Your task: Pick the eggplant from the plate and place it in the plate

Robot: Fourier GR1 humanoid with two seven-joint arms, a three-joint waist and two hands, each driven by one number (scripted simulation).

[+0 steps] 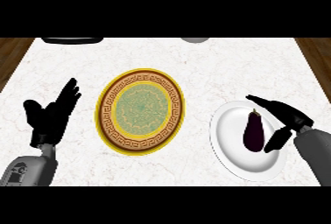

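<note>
A dark purple eggplant (254, 131) lies lengthwise on a plain white plate (228, 144) at the right of the counter. My right hand (284, 117) hovers just right of it, open, fingers stretched over the plate's upper rim and thumb low by the eggplant's near end, without closing on it. A patterned plate (141, 110) with a gold rim, brown key border and green centre sits in the middle, holding nothing. At the left my left hand (50, 114) rests open, fingers pointing up, apart from both plates.
The white marble counter (194, 65) has wooden edges at both sides. A dark object (72, 40) and a grey object (195, 39) peek in at the far edge.
</note>
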